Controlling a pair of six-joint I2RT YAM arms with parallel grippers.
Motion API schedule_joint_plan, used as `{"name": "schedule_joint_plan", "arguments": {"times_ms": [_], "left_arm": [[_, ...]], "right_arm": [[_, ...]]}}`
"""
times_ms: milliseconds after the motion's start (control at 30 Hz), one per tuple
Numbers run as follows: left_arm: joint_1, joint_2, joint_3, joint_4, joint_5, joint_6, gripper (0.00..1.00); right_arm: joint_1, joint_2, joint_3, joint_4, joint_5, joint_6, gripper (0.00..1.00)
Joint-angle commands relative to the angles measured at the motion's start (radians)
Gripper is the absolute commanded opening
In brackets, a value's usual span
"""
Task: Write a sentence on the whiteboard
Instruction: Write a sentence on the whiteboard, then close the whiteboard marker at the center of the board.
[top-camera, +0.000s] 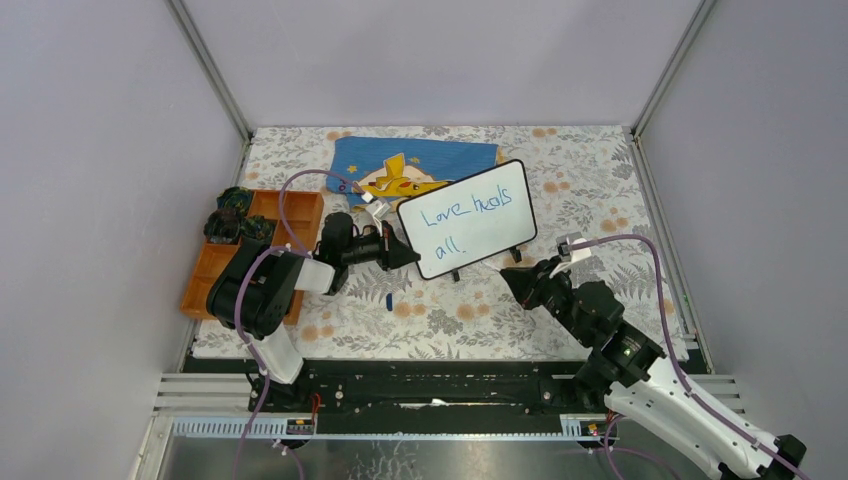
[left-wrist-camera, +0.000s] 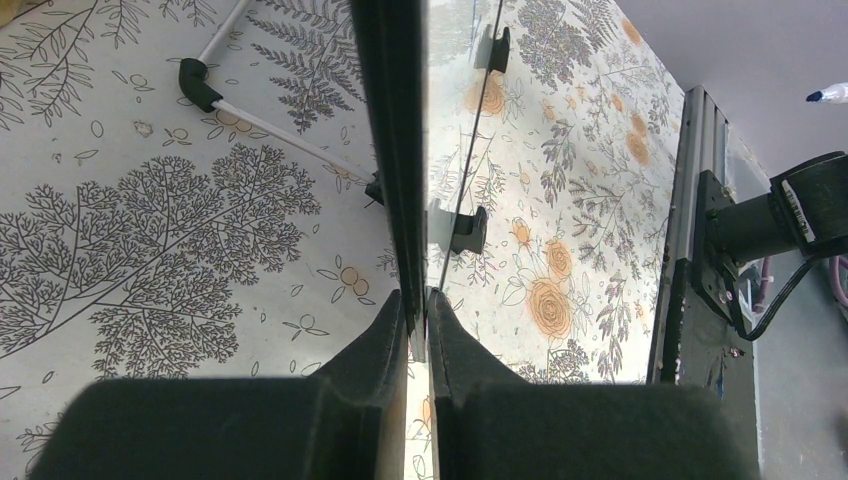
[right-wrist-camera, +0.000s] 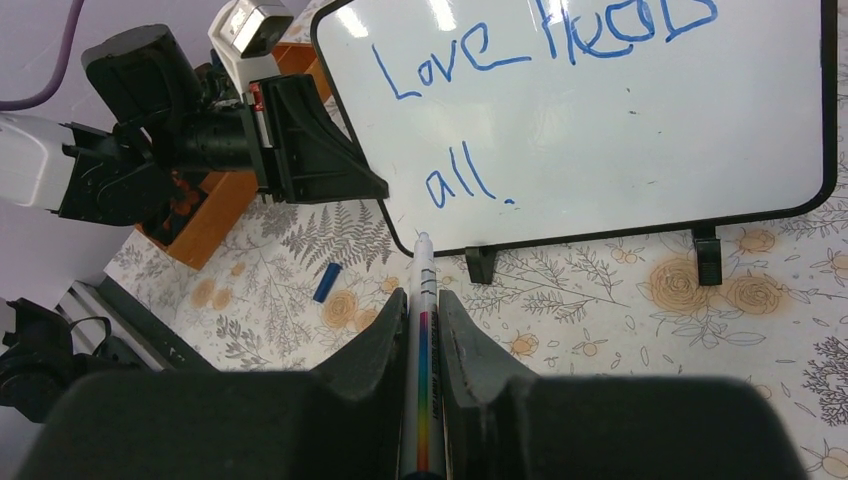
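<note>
Whiteboard (top-camera: 490, 235) sits propped facing the arms, just in front of the blue cloth (top-camera: 430, 158). The sentence (top-camera: 465, 212) "Love heals all." fills two lines, so the writing looks done. Left gripper (left-wrist-camera: 417, 310) is clamped on the whiteboard's left edge, jaws nearly closed with only the rim between them, presumably bracing it against pen pressure. Right gripper (right-wrist-camera: 421, 300) sits off the whiteboard's lower edge, closed around the marker (right-wrist-camera: 421, 340), tip aimed near "all" but clear of the surface; the cap (right-wrist-camera: 325, 283) lies below the whiteboard's lower-left corner.
</note>
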Motion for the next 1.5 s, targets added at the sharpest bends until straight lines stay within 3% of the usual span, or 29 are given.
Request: {"name": "schedule_joint_plan", "arguments": {"times_ms": [0,267,533,667,733,833,933,1033,1100,1167,1267,1400,1467], "left_arm": [[-0.019,-0.004,-0.008,-0.086,-0.031,0.054,0.16],[-0.021,-0.048,-0.029,-0.096,-0.058,0.051,0.40],[-0.021,-0.215,-0.085,-0.198,-0.167,0.076,0.62],[-0.021,-0.312,-0.110,-0.275,-0.234,0.087,0.90],[-0.020,-0.364,-0.115,-0.328,-0.278,0.096,0.97],[-0.021,-0.467,-0.112,-0.412,-0.364,0.097,0.99],[-0.020,-0.571,-0.044,-0.590,-0.607,0.058,0.99],[-0.016,-0.662,0.112,-0.866,-0.942,-0.155,0.99],[-0.001,-0.713,0.148,-0.959,-1.041,-0.260,0.99],[0.027,-0.749,0.174,-1.052,-1.071,-0.351,0.99],[0.053,-0.755,0.153,-1.114,-1.045,-0.347,0.99],[0.045,-0.644,0.152,-1.242,-0.895,-0.335,0.99],[-0.013,-0.602,0.144,-1.288,-0.896,-0.361,0.97]], "right_arm": [[-0.007,-0.015,0.028,0.006,0.017,-0.023,0.00],[-0.007,-0.051,0.026,0.006,0.034,-0.021,0.00],[-0.006,-0.082,0.029,-0.034,0.033,-0.021,0.00],[-0.006,-0.100,0.019,-0.020,0.029,-0.017,0.00],[-0.006,-0.111,0.023,-0.023,0.029,-0.017,0.00],[-0.007,-0.133,0.035,-0.036,0.037,-0.016,0.00],[-0.006,-0.155,0.073,-0.075,0.071,-0.003,0.00],[-0.007,-0.155,0.133,-0.143,0.141,0.008,0.00],[-0.007,-0.146,0.171,-0.187,0.186,0.003,0.00],[-0.006,-0.133,0.206,-0.213,0.208,-0.019,0.00],[-0.007,-0.120,0.244,-0.246,0.232,-0.036,0.00],[-0.006,-0.124,0.241,-0.255,0.256,-0.049,0.00],[-0.007,-0.121,0.232,-0.259,0.268,-0.053,0.00]]}}
